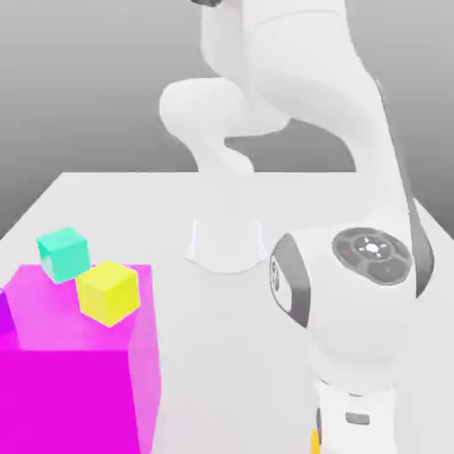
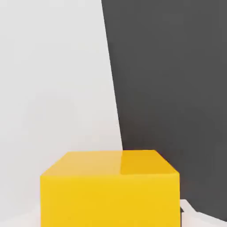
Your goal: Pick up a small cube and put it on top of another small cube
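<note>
Cube in question: the small amber cube (image 2: 111,188) sits right under the hand in the hand view, its top face and one side face showing; in the exterior view a sliver of the same orange-yellow (image 1: 314,441) peeks out beside the lower end of the arm, at the bottom edge of the picture.
Place: it is held in the air above the white table (image 1: 222,301), near the table's edge where the white gives way to dark floor (image 2: 177,88), and well apart from the other blocks.
Pincer: the jaws stand drawn in as far as the cube lets them. The cube is held directly below the hand, so they have closed on it, though no finger surface is clear to see.
Weight and stiffness: judging by its look, a solid, rigid block, light for its bulk; it should not give under pressure.
Surface: plain, smooth faces with sharp edges, likely a bit slippery, so a square grip matters more than a hard one.
Where to hold: across two opposite side faces, centred, leaving the underside free to land flat.
Possible targets: a lemon-yellow cube (image 1: 108,292) and a teal cube (image 1: 63,253) sit on the huge magenta cube (image 1: 80,372), at the exterior view's left.
Risk: an off-centre hold could let it twist when lifted and land askew on a smaller block.
</note>
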Robot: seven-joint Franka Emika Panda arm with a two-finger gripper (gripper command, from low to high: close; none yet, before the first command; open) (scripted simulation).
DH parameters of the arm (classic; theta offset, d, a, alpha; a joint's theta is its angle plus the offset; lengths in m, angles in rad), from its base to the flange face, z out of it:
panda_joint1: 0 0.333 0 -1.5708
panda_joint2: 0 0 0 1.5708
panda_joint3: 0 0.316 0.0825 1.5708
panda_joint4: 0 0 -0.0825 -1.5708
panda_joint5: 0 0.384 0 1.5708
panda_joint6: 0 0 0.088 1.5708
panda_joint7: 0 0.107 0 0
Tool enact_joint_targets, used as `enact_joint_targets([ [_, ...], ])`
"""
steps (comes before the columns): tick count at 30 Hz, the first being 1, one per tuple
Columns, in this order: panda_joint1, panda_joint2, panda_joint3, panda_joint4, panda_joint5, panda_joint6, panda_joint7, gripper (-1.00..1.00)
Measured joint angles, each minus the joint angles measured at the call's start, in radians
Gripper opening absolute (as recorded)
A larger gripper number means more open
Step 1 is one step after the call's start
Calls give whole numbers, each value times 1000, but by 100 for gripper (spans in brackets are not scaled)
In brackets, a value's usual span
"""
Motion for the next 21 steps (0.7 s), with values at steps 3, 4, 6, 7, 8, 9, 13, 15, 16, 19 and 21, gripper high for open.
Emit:
enact_joint_targets([
  [3, -11, -106, -57, -1, -14, -104, 104, -100],
  [4, -18, -142, -77, 0, -19, -140, 146, -100],
  [6, -33, -214, -117, 3, -28, -214, 231, -100],
  [7, -43, -250, -134, 4, -31, -251, 273, -100],
  [8, -57, -287, -151, 6, -34, -287, 315, -100],
  [9, -82, -323, -165, 7, -35, -324, 356, -100],
  [13, -174, -466, -202, 12, -26, -470, 509, -100],
  [15, -206, -536, -216, 15, -12, -543, 579, -100],
  [16, -220, -569, -225, 16, -4, -578, 612, -100],
  [19, -237, -575, -239, -35, 10, -536, 644, -100],
  [21, -240, -554, -242, -80, 15, -471, 644, 100],
])
